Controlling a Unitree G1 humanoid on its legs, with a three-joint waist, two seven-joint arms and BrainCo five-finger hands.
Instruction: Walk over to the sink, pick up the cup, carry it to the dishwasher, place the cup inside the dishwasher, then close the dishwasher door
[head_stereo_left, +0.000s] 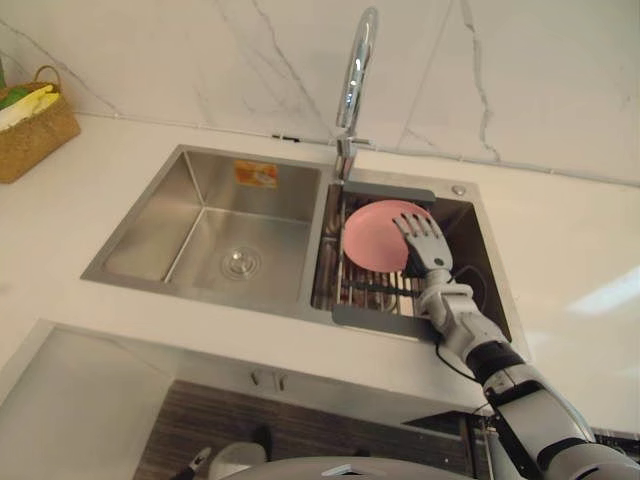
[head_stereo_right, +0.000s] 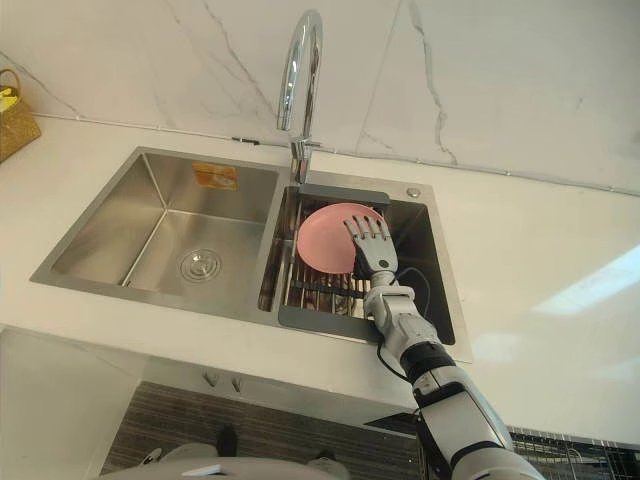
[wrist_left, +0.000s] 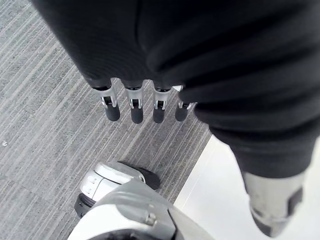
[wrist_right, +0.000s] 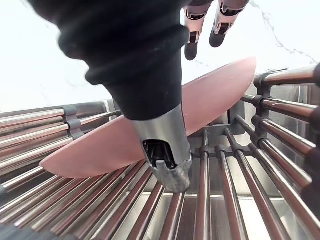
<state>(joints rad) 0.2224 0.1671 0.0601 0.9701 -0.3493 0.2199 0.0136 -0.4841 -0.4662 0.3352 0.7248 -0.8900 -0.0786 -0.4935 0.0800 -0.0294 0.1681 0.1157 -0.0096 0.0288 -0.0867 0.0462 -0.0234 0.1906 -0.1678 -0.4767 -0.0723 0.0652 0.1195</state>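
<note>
A pink round dish (head_stereo_left: 372, 235) leans on its edge on the metal drying rack (head_stereo_left: 365, 292) in the right basin of the sink; it looks shallow like a plate rather than a cup. My right hand (head_stereo_left: 424, 245) reaches forward at the dish's right side, open, with straight spread fingers. In the right wrist view the fingers (wrist_right: 192, 45) show above the pink dish (wrist_right: 125, 145) and the thumb (wrist_right: 169, 170) hangs in front of it, above the rack bars. My left hand (wrist_left: 132, 107) hangs low over the grey floor, open and holding nothing.
The left basin (head_stereo_left: 215, 235) of the steel sink holds only its drain. A tall chrome tap (head_stereo_left: 352, 80) rises behind the rack. A wicker basket (head_stereo_left: 30, 125) stands at the far left of the white counter (head_stereo_left: 570, 260), with a marble wall behind.
</note>
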